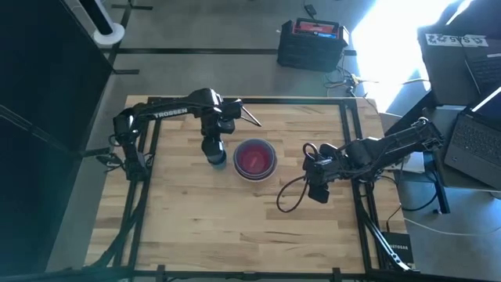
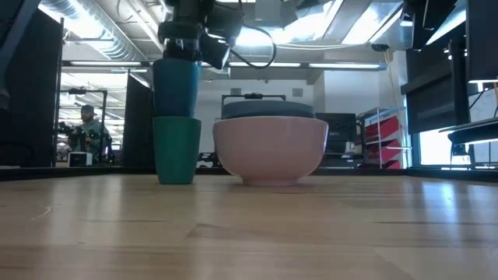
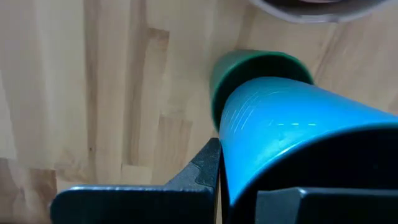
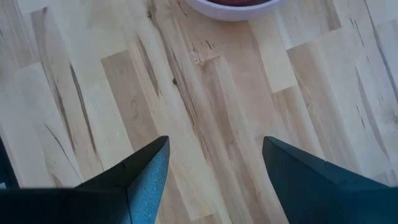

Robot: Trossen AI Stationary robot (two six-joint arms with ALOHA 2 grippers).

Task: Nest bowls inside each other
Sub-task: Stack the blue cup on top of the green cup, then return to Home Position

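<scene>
Two small teal bowls, tall like cups, sit one above the other left of the bowl stack. The lower small bowl stands on its base on the table. The upper small bowl hangs upright right over it, my left gripper shut on it; its bottom is level with the lower one's rim, and I cannot tell whether they touch. The stack is a pale pink bowl on the table, holding a grey-blue bowl and a red bowl. My right gripper hangs open over bare wood right of the stack. My left gripper comes from above, pointing down, at the upper small bowl's rim end. One finger lies against the outer wall; the bowl itself hides the other finger. The bowl hangs upright below the gripper, clear of the table, over the lower small bowl.
The table has dark rails along its edges. A black cable loops near my right arm. A black case sits beyond the far edge and a laptop stands off the right side. A person is far back in the room.
</scene>
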